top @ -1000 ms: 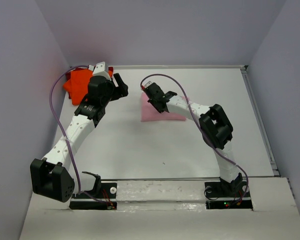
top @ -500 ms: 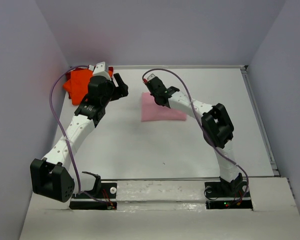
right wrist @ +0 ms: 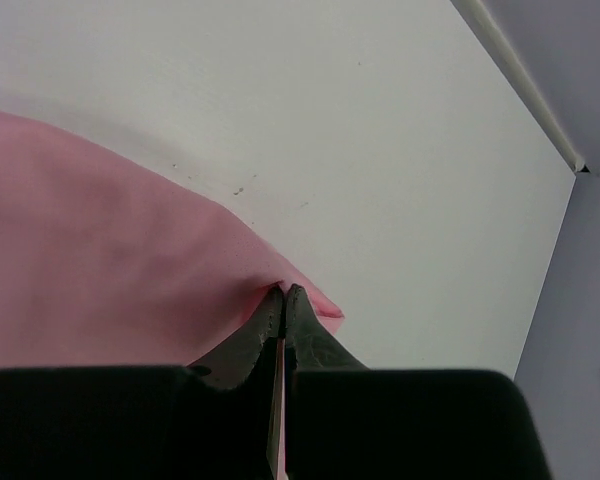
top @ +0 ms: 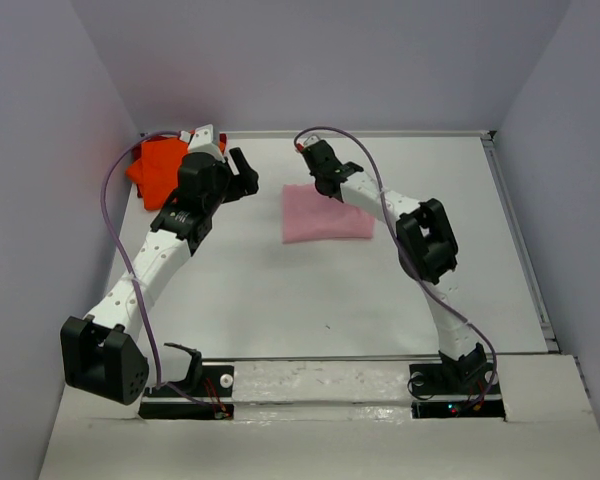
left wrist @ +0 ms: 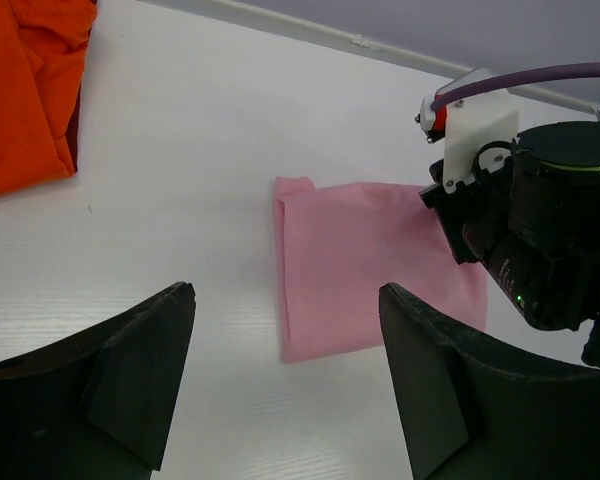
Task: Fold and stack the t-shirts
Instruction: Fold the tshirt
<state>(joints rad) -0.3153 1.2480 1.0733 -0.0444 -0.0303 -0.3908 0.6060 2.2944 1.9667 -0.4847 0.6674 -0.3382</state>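
T-shirt point(top: 325, 218) in pink lies folded, long axis left-to-right.

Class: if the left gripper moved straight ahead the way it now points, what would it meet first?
Probably the folded light pink cloth t-shirt, which lies centred ahead of the open left gripper. Depth is unclear, so the white table might come first.
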